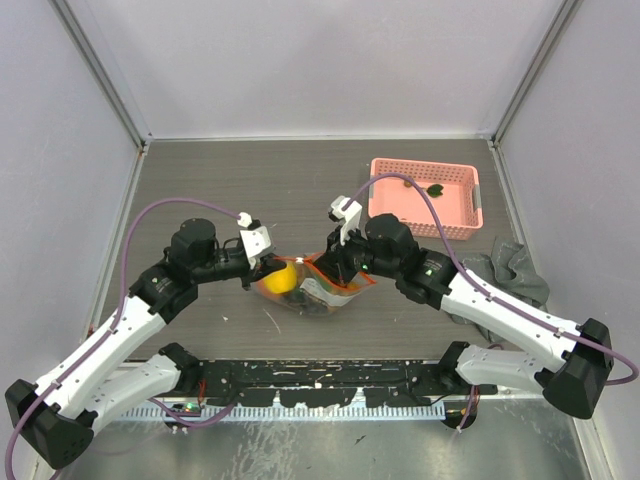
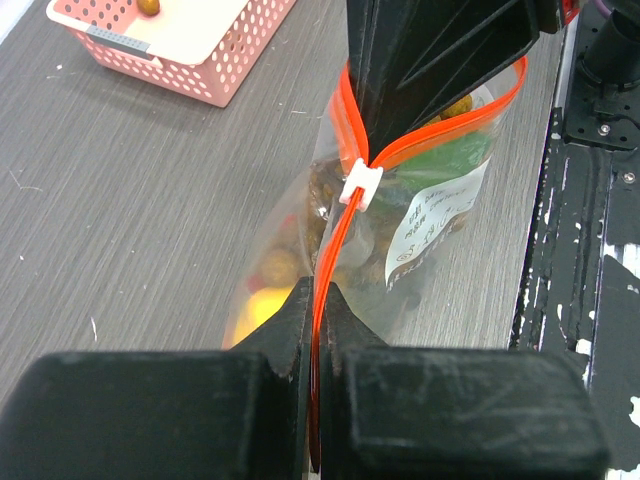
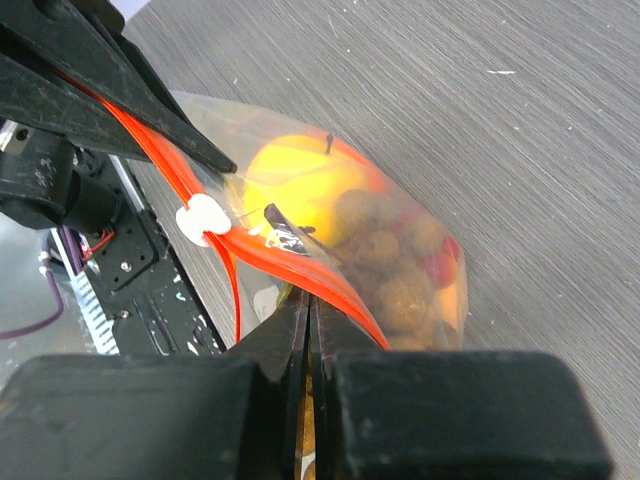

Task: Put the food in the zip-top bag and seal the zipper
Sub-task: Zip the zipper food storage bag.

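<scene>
The clear zip-top bag (image 1: pixel 318 295) lies mid-table between both arms, its food inside: a yellow round fruit (image 3: pixel 295 185), brown balls (image 3: pixel 390 270) and some orange-red showing through. My left gripper (image 2: pixel 320 310) is shut on the red-orange zipper (image 2: pixel 335 245), just short of its white slider (image 2: pixel 360 185). My right gripper (image 3: pixel 312 300) is shut inside the bag's open mouth, between its two edges, past the slider (image 3: pixel 203 220). Beyond the slider the strip splits in two, so that end of the mouth gapes. From above, the left gripper (image 1: pixel 268 266) and right gripper (image 1: pixel 338 272) face each other across the bag.
A pink lattice basket (image 1: pixel 470 205) stands at the back right with small bits in it. A grey cloth (image 1: pixel 512 265) lies beside the right arm. The black base rail (image 1: pixel 320 382) runs along the near edge, close to the bag.
</scene>
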Controlling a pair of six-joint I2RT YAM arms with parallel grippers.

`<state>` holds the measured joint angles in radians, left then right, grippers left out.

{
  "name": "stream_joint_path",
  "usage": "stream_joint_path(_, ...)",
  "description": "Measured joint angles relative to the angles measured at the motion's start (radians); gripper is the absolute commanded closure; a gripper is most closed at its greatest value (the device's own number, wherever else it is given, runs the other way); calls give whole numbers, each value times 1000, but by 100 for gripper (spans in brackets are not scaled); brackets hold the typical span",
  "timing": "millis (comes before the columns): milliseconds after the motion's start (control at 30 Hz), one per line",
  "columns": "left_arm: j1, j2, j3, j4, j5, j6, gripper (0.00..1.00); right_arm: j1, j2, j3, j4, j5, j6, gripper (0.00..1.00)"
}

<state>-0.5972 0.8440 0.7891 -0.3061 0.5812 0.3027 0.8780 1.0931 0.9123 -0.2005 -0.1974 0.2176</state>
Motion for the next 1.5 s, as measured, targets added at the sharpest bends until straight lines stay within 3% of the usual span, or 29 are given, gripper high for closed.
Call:
stream_joint_path(767,5,0,1,-10,-9,0,100,0,233,-2,158,-130,47,88)
stream_joint_path(1200,4,0,13,-16,-13,0,100,0,84,52,-45,-33,-68,78)
stream_joint_path(1500,4,0,23,-28,-21,0,100,0,37,160,-244,-18,-239,64)
